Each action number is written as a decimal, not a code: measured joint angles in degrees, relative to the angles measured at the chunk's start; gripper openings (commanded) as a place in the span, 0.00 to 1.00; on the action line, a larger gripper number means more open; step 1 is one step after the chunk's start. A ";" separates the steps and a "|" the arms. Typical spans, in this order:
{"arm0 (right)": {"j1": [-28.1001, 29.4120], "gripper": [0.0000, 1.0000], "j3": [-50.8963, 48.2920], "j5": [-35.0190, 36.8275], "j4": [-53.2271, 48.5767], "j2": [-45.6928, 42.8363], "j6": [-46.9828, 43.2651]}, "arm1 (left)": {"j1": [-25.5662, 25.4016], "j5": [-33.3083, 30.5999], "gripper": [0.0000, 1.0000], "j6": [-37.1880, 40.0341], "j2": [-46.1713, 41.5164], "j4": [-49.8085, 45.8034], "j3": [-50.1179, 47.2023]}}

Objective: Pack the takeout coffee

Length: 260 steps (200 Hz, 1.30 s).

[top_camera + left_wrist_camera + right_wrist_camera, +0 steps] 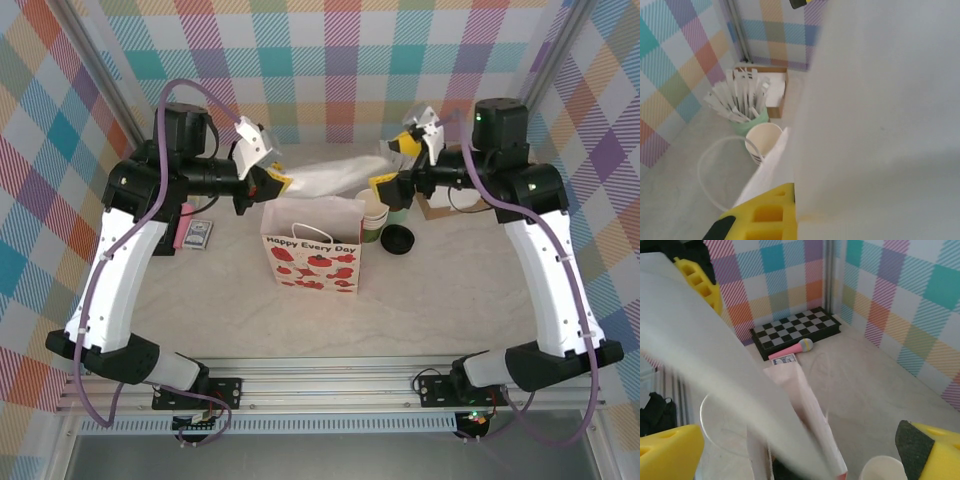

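Something dark is already packed. The bag (312,258) stands open on the tabletop (200,300). Above the bag hangs a white sheet (330,176). The left tool (268,183) seems to pinch its end, while the right tool (799,445) gapes wide, holding nothing. A stack of paper cups sits just right of the bag.

Top view looks down from behind — both wrist views hang close over the paper bag (312,255)
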 measured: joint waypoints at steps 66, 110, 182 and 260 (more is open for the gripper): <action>8.44 0.11 6.23 -3.32 -2.51 8.66 -13.55 | 2.12 4.57 0.00 6.86 4.46 -7.50 3.21; 10.86 0.00 4.20 -2.19 -4.22 11.21 -11.61 | 3.80 4.94 0.02 7.61 10.58 -10.12 3.17; 19.67 0.00 2.36 13.35 -7.89 15.28 0.17 | 8.57 6.14 0.89 1.14 7.56 -3.10 -9.75; 24.13 0.24 11.74 25.66 -19.02 30.56 1.05 | 12.57 -17.94 1.00 -33.44 -15.89 24.26 -33.57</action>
